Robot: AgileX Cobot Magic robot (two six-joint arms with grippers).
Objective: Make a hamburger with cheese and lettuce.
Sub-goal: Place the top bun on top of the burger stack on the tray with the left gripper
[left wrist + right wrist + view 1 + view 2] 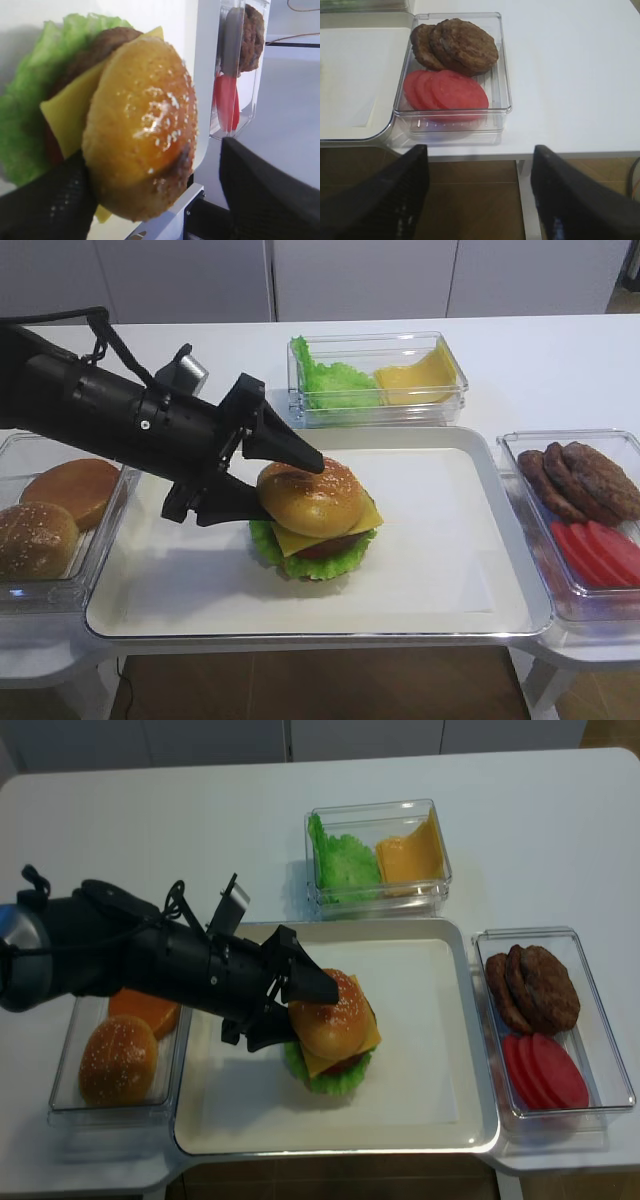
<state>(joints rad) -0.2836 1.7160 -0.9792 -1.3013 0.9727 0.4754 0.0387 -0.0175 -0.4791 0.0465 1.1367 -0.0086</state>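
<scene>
The hamburger [316, 520] stands on the white tray [450, 570], left of its middle: frilly lettuce [335, 562] at the bottom, then a dark patty, the square cheese [298, 540] and a sesame bun [312, 495], tilted, on top. My left gripper [285, 488] is open, with its jaws either side of the bun. In the left wrist view one finger [55, 200] touches the bun [142, 125] and the other finger [260, 195] stands apart from it. My right gripper [480, 150] is open and empty, raised at the table's front edge.
A clear box at the back [440, 400] holds a heap of green leaves and yellow slices. A box on the right [560, 595] holds patties [460, 45] and tomato slices [447, 90]. A box on the left [110, 530] holds two buns.
</scene>
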